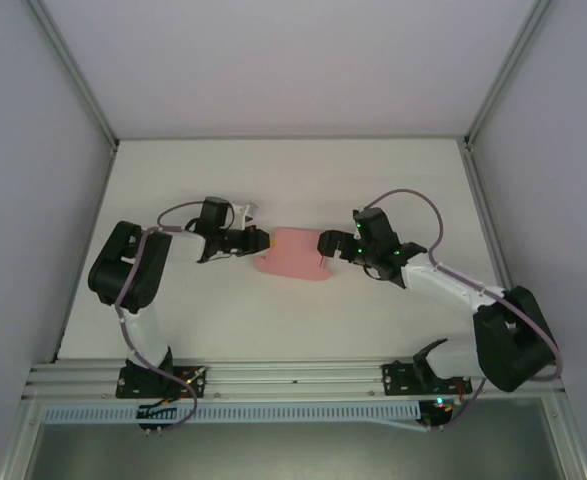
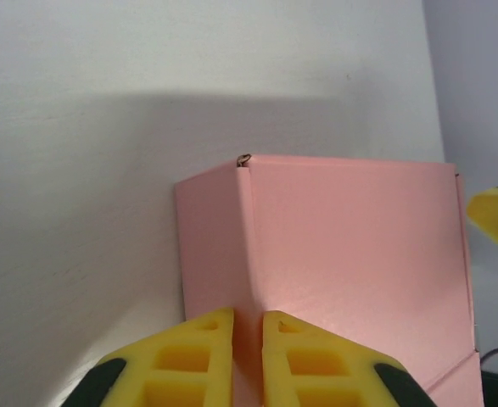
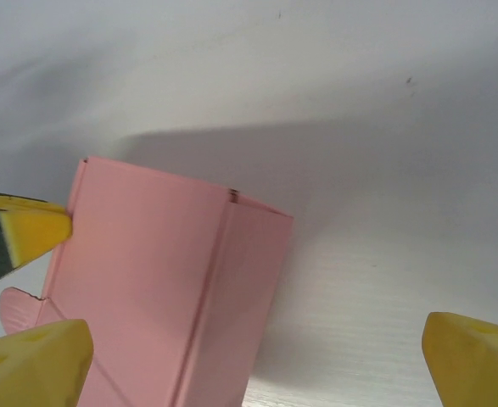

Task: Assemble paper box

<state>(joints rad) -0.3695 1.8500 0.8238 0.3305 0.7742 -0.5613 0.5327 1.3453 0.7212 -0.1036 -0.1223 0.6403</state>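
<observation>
Folding stage: the left claw (image 2: pixel 248 329) is nearly shut at the edge of the paper box (image 2: pixel 350 254), lower centre. The right claw (image 3: pixel 255 352) is released wide and probably must press a flap next.

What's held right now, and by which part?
Nothing is held: the left gripper is nearly shut at the paper box's edge between two panels; the right gripper stands open, holding nothing.
</observation>
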